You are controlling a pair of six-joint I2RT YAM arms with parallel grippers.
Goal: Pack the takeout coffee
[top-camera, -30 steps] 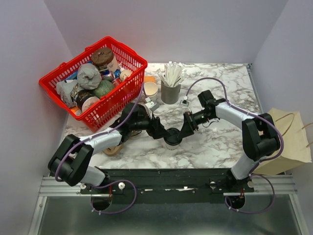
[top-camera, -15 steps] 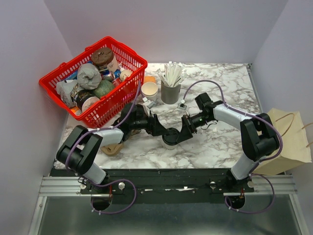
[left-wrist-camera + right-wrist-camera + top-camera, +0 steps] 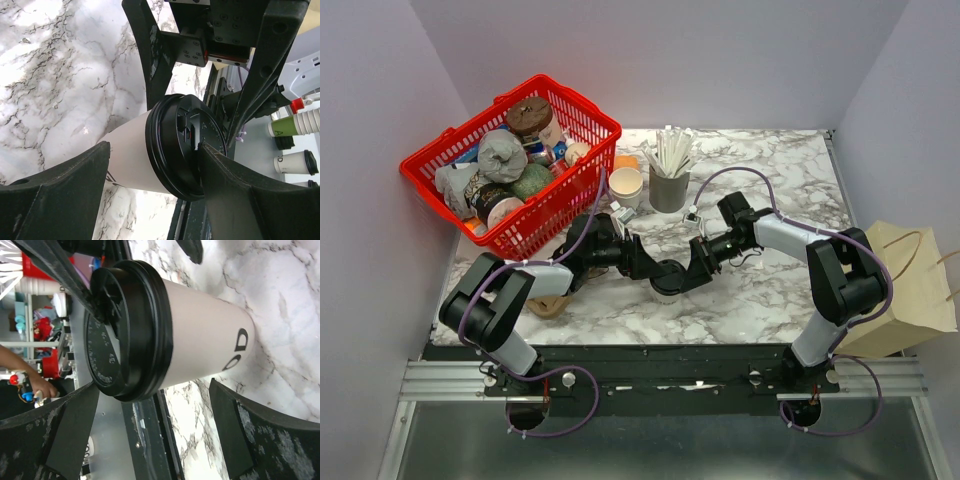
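Takeout coffee [image 3: 131, 161] — the cream-white paper one with the round black lid [image 3: 181, 144] — is upright at the near middle of the marble table [image 3: 770, 285], and both my arms meet at it. My left fingers [image 3: 55, 195] pinch it from two sides: one pad presses on the rim of the lid, the other lies at the paper wall. My right fingers [image 3: 235, 432] are spread to their widest around the same body, and the right wrist view shows a gap on each side, so they do not touch it. Whether its base rests on the marble or hangs just above, I cannot tell. Behind, well apart, stand the red basket [image 3: 552, 212] full of containers and the grey cup of white sticks [image 3: 668, 192]; a brown paper bag [image 3: 912, 290] is beyond the table's right edge.
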